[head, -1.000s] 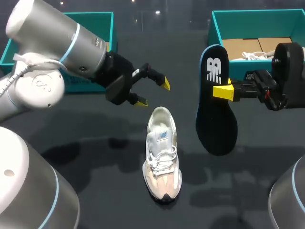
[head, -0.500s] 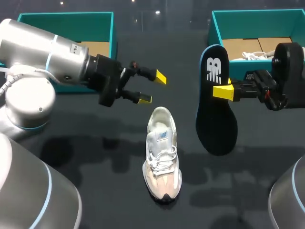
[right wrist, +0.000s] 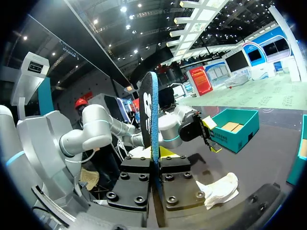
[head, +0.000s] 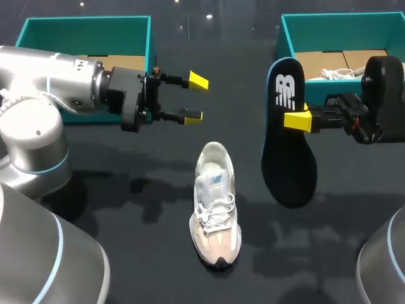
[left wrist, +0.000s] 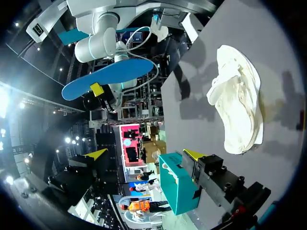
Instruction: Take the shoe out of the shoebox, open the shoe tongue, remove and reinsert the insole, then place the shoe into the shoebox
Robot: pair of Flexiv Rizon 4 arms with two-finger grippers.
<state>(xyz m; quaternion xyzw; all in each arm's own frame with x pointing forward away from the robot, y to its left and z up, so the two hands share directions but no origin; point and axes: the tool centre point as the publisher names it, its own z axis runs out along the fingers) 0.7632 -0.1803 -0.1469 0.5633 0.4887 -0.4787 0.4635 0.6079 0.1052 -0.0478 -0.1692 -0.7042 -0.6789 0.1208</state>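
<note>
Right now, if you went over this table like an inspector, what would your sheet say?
Surface: dark table, no spills seen.
Job's things: shoe standing on its sole mid-table; insole held in the air beside it; left box and right box at the far edge.
Clutter: something white in the right box, too hidden to name.
Grippers: left gripper open, in the air beyond the shoe; right gripper shut on the insole.
Cables: nothing seen on the table.
Surroundings: a large hall with people, booths and lights.
</note>
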